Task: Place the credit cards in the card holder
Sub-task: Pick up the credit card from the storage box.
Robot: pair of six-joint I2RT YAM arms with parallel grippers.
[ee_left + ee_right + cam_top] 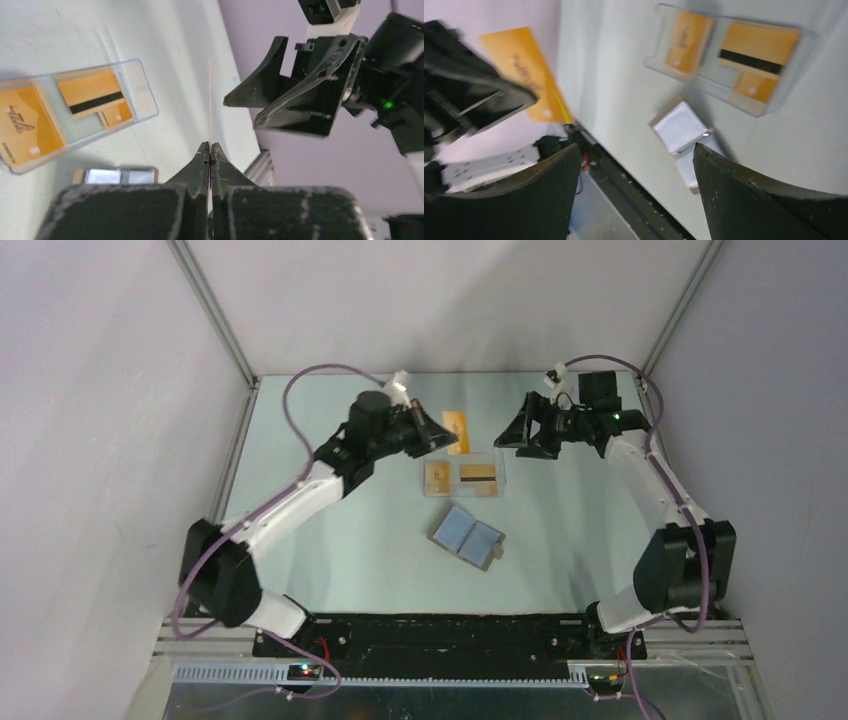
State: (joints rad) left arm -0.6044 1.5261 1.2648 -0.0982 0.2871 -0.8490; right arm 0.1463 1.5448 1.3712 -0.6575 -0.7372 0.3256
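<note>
Left gripper (210, 150): closed tight on one long side of a card (210, 100). From the left wrist I see the card edge-on, a thin line standing straight out from the fingertips.
Held card: raised above the table (330, 540) at its far side. Its long axis runs across the line from my left gripper toward the right gripper (635, 150). The free long side is near the right fingers but apart from them.
Right gripper: jaws spread wide, nothing between them, facing the card's free long side.
Box (500, 462): clear plastic, flat on the table just nearer the bases than both grippers. It holds three more cards, one with a dark stripe (90, 95).
Holder (467, 537): open with inner faces up, nearer the bases than the box and about midway between the arms. Its long axis slants from far-left to near-right in the top view.
Key relation: from my left gripper the holder lies back toward the bases and slightly right, past the box. The card sticks out across the table, not toward the holder, so I judge it must be swung round and tipped before an edge can meet a pocket.
Nearer arm: both look about equally near the holder.
Unclear: I cannot tell which way the pocket mouths face.
</note>
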